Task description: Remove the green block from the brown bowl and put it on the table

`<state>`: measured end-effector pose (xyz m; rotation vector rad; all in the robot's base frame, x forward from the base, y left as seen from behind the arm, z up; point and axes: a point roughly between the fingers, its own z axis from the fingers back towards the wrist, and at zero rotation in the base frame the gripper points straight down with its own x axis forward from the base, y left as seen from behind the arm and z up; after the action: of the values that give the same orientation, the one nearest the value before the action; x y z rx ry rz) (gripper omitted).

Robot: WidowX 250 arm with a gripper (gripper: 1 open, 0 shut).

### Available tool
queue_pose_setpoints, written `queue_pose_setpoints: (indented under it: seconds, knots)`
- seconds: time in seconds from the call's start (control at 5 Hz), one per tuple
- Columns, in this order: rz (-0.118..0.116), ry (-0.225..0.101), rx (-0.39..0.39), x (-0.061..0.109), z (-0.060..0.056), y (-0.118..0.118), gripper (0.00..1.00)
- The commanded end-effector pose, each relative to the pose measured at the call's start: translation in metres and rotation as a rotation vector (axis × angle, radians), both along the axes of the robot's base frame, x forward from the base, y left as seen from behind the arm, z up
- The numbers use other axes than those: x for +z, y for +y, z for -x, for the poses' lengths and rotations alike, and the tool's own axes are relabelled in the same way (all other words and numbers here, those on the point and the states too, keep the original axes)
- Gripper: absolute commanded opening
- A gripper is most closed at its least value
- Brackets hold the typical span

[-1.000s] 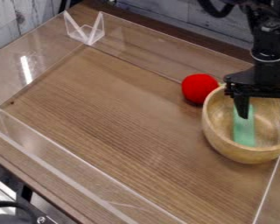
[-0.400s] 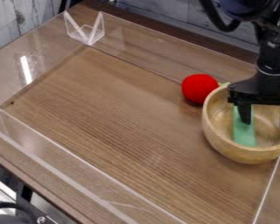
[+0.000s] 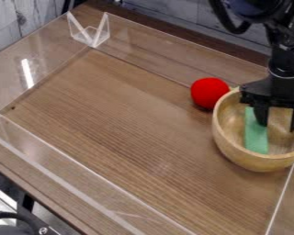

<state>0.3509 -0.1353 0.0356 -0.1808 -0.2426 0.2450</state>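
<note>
The green block [image 3: 256, 138] lies flat inside the brown bowl [image 3: 220, 133], at the right side of the table [image 3: 125, 119]. It runs from the bowl's far wall toward its near wall. My gripper [image 3: 276, 117] points down into the bowl, its left black finger over the block's right edge and the other well to the right. The jaws stand apart, and the arm hides the block's far tip. The block rests on the bowl's floor.
A red ball [image 3: 209, 91] sits on the table just left of the bowl's far rim, close to my gripper. Clear acrylic walls [image 3: 27, 69] line the table's edges, and a clear bracket [image 3: 88, 29] stands at the far left corner.
My gripper has sunk a little deeper into the bowl over the block, and its fingers have drawn somewhat closer together. Block, bowl and ball have not moved.
</note>
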Motion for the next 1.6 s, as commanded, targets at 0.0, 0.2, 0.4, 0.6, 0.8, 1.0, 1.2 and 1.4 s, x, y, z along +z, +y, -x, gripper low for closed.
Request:
queue_pose_setpoints:
  seconds: [0.0,0.2,0.4,0.6,0.8,1.0,1.2,1.4]
  knots:
    - [-0.022,0.061,0.059,-0.021,0.009,0.006,0.00]
    - [0.002,0.040,0.121,-0.002,0.011,0.009,0.00]
    - [0.032,0.014,0.181,0.020,0.012,0.012,0.00]
    - [0.066,-0.005,0.149,0.035,0.012,0.003,0.00]
    - [0.100,-0.028,0.112,0.050,0.010,-0.006,0.00]
    - [0.134,-0.057,0.118,0.062,0.014,0.004,0.00]
    - [0.165,-0.089,0.129,0.075,0.019,0.016,0.00]
    - [0.196,-0.118,0.125,0.108,0.019,0.018,0.00]
